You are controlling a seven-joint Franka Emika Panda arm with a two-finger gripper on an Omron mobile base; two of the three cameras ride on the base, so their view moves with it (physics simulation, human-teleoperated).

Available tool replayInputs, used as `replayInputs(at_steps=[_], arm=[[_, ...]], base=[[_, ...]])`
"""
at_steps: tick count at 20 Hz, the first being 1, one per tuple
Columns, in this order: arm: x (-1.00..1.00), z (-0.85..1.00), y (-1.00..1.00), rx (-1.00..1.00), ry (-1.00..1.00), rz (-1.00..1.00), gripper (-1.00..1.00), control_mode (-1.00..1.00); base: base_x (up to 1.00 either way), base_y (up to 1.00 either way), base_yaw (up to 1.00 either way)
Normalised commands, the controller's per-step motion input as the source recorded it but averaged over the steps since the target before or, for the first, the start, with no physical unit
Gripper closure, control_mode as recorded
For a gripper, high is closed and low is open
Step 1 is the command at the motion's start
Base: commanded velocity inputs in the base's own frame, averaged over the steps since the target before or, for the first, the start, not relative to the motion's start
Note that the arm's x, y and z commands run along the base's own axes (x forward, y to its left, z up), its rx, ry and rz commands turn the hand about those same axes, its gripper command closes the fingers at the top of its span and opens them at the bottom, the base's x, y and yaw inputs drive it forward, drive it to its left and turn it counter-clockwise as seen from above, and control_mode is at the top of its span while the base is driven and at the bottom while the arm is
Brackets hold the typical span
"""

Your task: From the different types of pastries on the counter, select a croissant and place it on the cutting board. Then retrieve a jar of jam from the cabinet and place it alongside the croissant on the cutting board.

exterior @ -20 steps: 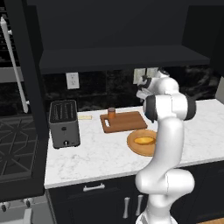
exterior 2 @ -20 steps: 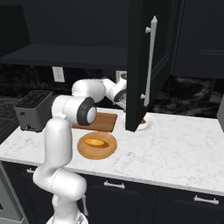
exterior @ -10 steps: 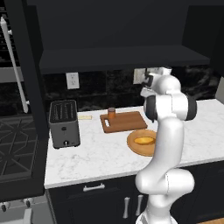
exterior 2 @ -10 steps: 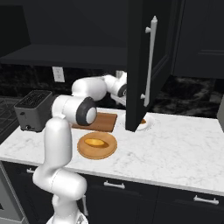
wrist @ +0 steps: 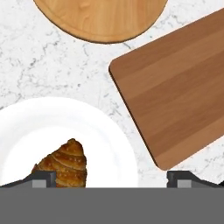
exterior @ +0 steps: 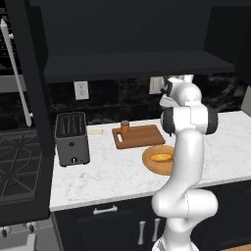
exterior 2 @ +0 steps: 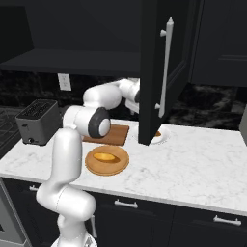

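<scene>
In the hand view my gripper (wrist: 111, 180) is open, one fingertip on each side of the bottom edge and nothing between them. It hangs above a white plate (wrist: 65, 127) on the marble counter (wrist: 52, 65). The golden-brown croissant (wrist: 64, 162) lies on that plate, just by the left fingertip (wrist: 43, 178). The reddish-brown cutting board (wrist: 175, 92) lies beside the plate, apart from it. From the left base the board (exterior: 142, 137) carries the small orange-brown jar of jam (exterior: 125, 126) upright at its left end. The black upper cabinet (exterior: 127, 63) hangs above with its door (exterior 2: 157, 72) swung open.
A round wooden plate (exterior: 153, 165) with the yellow oblong bun (exterior: 161, 157) sits in front of the board. The pale stick (exterior: 95, 131) lies beside a dark toaster (exterior: 72, 137) at the left. The open door hides part of the white plate (exterior 2: 161, 138) from the right base.
The hand has shifted slightly above the white plate. Nothing on the counter has moved.
</scene>
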Motion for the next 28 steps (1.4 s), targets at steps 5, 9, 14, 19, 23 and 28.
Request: replayInputs(at_steps=[5, 9, 14, 19, 23, 28], arm=[[0.0, -0.18, -0.15, -0.05, -0.07, 0.0, -1.0, -1.0], [-0.04, -0.1, -0.38, -0.1, -0.03, 0.0, -1.0, -1.0], [-0.14, -0.03, -0.23, -0.05, 0.02, -0.01, -1.0, -1.0], [-0.18, -0.01, 0.0, 0.0, 0.11, -0.13, -1.0, -1.0], [-0.11, -0.08, 0.0, 0.0, 0.08, -0.17, -1.0, -1.0], [0.0, -0.18, 0.02, 0.0, 0.0, -0.26, -1.0, -1.0]], base=[[0.0, 0.0, 0.0], [0.0, 0.0, 0.0], [0.0, 0.0, 0.0], [0.0, 0.0, 0.0], [0.0, 0.0, 0.0], [0.0, 0.0, 0.0]])
